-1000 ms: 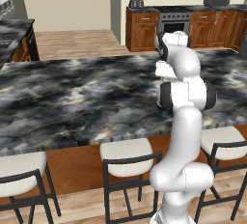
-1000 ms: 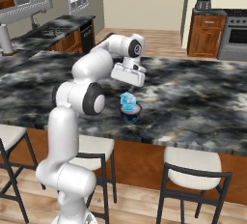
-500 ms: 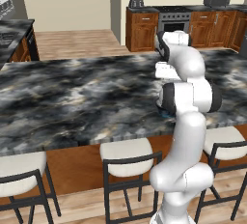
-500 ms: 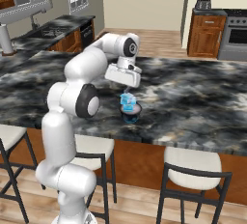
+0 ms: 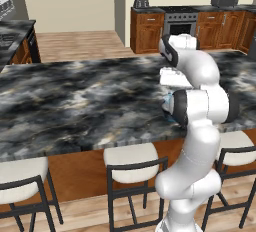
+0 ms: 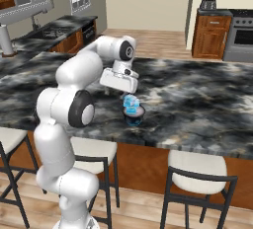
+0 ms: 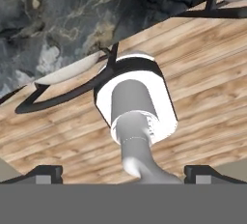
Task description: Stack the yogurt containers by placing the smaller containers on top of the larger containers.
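A: Right base view: a light-blue cup [image 6: 131, 103] sits stacked on the wide tub [image 6: 134, 116] near the surface's [image 6: 197, 109] front edge.

B: The gripper [image 6: 120, 81] hangs just above, jaws wide and empty; the cup was already stacked earlier.

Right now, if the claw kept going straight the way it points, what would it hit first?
Probably the robot's own base: the open claw is tilted back past the counter edge, away from the stacked yogurt tubs. Depth is hard to judge.

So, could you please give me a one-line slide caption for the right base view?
Open gripper hovers above light-blue cups stacked on the dark-rimmed tub on the marble counter.
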Available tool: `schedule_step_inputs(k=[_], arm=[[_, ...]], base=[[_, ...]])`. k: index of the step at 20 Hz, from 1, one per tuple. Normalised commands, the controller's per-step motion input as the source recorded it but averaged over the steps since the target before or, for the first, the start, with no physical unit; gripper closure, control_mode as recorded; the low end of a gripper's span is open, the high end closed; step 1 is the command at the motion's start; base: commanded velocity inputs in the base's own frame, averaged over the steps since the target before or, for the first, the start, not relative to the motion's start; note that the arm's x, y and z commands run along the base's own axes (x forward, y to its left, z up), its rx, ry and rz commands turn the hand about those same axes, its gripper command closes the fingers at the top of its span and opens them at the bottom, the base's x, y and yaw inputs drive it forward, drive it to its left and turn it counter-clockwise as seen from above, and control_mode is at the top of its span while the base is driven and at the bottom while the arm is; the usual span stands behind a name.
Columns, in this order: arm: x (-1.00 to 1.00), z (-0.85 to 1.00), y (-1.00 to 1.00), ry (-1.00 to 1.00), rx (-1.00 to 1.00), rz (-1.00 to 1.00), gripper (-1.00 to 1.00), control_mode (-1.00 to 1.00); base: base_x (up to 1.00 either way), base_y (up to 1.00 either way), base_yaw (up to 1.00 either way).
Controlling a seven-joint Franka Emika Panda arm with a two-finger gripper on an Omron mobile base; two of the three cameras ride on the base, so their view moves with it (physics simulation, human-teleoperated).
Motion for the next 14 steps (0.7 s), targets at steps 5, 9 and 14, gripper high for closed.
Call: schedule_step_inputs(k=[5, 9, 14], arm=[[-0.41, 0.02, 0.11, -0.01, 0.0, 0.04, -1.0, -1.0], [-0.45, 0.04, 0.08, -0.05, 0.0, 0.05, -1.0, -1.0], [-0.45, 0.04, 0.12, -0.03, -0.01, 0.03, -1.0, -1.0]], base=[[0.0, 0.0, 0.0], [0.0, 0.0, 0.0], [0.0, 0.0, 0.0]])
